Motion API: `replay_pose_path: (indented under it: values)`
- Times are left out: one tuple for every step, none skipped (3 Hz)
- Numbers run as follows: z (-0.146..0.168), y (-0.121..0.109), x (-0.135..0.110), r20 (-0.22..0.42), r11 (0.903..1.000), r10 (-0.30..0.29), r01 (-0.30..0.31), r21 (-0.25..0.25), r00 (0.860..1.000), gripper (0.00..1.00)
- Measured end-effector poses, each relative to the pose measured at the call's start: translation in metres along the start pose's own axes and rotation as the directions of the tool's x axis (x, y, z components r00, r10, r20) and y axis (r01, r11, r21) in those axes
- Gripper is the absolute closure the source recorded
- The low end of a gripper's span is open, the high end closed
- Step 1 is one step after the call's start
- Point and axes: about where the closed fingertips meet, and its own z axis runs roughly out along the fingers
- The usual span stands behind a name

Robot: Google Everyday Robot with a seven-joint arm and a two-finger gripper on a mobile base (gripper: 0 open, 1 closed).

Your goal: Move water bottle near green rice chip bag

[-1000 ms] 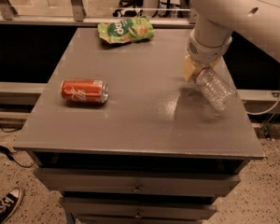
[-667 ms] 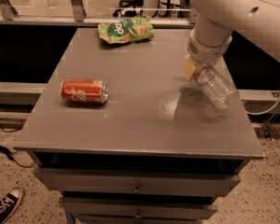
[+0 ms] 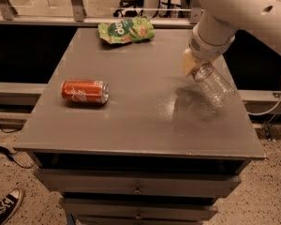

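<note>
The water bottle (image 3: pixel 216 85), clear and ribbed, hangs tilted over the table's right side, its neck end up in my gripper (image 3: pixel 195 65) and its base pointing down to the right. Its shadow lies on the table just below and left of it. The gripper, at the end of the white arm (image 3: pixel 234 8) coming in from the upper right, is shut on the bottle's top; the cap is hidden. The green rice chip bag (image 3: pixel 126 31) lies flat at the table's far edge, left of centre, well away from the bottle.
An orange soda can (image 3: pixel 85 91) lies on its side at the table's left. The grey table (image 3: pixel 140 125) has drawers below its front edge. A railing runs behind the table. A shoe (image 3: pixel 4 207) is on the floor at lower left.
The gripper with the bottle has risen very slightly. The can and the bag have not moved.
</note>
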Motion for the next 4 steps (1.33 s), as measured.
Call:
replay_pose_path:
  values:
    - [-0.016,-0.014,-0.039,0.177,0.9994,0.033,-0.032,-0.011,0.984,1.0]
    - [-0.039,-0.036,-0.088,0.357,0.9981,0.062,-0.056,-0.027,0.932,1.0]
    - [-0.054,-0.052,-0.152,0.529,0.9919,0.106,-0.052,-0.116,0.842,1.0]
    - [-0.06,-0.051,-0.193,0.619,0.9766,0.164,-0.039,-0.211,0.768,1.0]
